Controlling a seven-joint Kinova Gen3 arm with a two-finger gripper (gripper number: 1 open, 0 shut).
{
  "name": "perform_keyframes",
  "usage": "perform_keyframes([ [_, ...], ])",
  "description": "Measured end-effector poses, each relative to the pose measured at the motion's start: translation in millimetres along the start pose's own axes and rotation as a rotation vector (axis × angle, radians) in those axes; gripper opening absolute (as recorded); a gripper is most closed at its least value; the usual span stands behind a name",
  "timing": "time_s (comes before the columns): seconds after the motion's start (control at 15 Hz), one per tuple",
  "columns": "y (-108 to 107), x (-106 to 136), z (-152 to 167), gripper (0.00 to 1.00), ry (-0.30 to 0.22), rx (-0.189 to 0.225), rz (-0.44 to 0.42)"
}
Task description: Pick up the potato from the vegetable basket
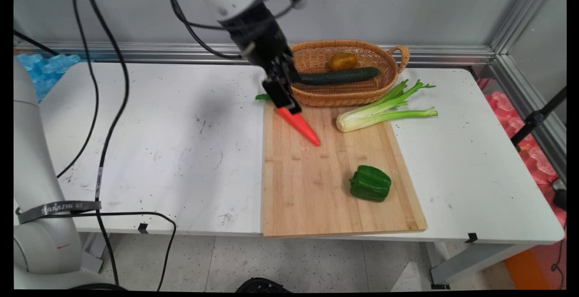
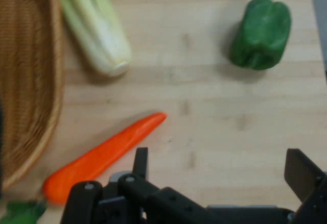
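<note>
Main view: black two-finger gripper [image 1: 289, 102] spread wide, holding nothing, above orange carrot [image 1: 299, 126] at 11 o'clock on bamboo cutting board [image 1: 316, 188]; carrot ungrasped.

Wood, wicker and shiny plastic-looking veggies

We see a smooth wooden board [image 1: 316, 184], a rough woven basket [image 1: 348, 93], a shiny orange carrot [image 2: 107, 155], a glossy green pepper [image 2: 260, 32] and a scuffed white table [image 1: 158, 152].
</note>
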Motion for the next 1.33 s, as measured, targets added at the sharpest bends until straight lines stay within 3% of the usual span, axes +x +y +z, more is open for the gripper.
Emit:
perform_keyframes([
  [0.67, -58, -36, -46, 1.00, 0.041, 0.166, -0.248],
  [1.0, -99, -33, -42, 1.00, 0.081, 0.232, -0.282],
  [1.33, -141, -20, -16, 1.00, 0.109, 0.273, -0.282],
])
